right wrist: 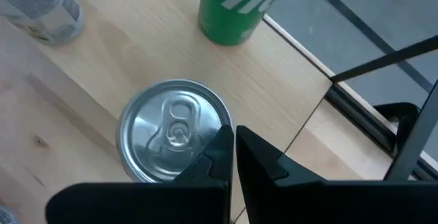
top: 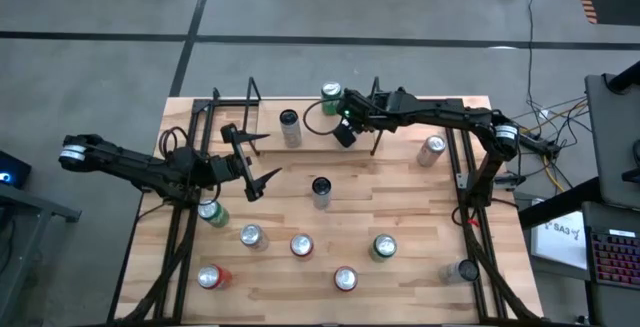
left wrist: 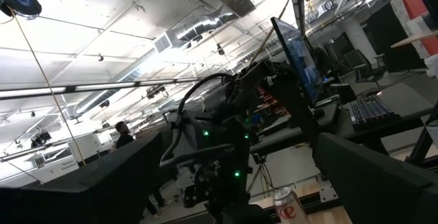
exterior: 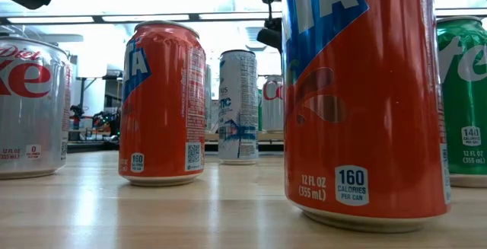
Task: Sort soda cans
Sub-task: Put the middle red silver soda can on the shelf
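Overhead, the right gripper (top: 346, 133) hangs near the table's far edge with fingers pressed together, holding nothing. Its own body hides the can beneath it in that view; only the right wrist view shows that silver can top (right wrist: 174, 131) just beside the clenched fingertips (right wrist: 233, 145), apart from them as far as I can tell. Same view cuts a green can (right wrist: 236, 8) off at the frame edge, and a pale can (right wrist: 41, 8) too.

Left gripper (top: 255, 159) is over the table's left-centre, fingers spread wide, empty. Left wrist view points up into the room: ceiling ducts, a keyboard (left wrist: 373, 107), the right arm (left wrist: 226, 142), one red-and-silver can (left wrist: 286, 203) partly cut at the bottom, a person (left wrist: 123, 135) far off, too dim to make out.

Cans stand scattered across the table (top: 400, 207): green one (top: 331, 94) at the far edge, silver one (top: 290, 124) next to it, a black-topped one (top: 321, 188) mid-table, one (top: 432, 148) standing upright at right, a green one (top: 212, 212) half under the left arm, a row of five nearer the front, red (top: 211, 278) at the left corner.

Low view reads labels the overhead can't: two orange cans (exterior: 358, 97), a silver diet can (exterior: 30, 104) cut at the left, a tall white one (exterior: 238, 106) behind. Grippers barely show there.

Surface is light wood planks, floor grey concrete.
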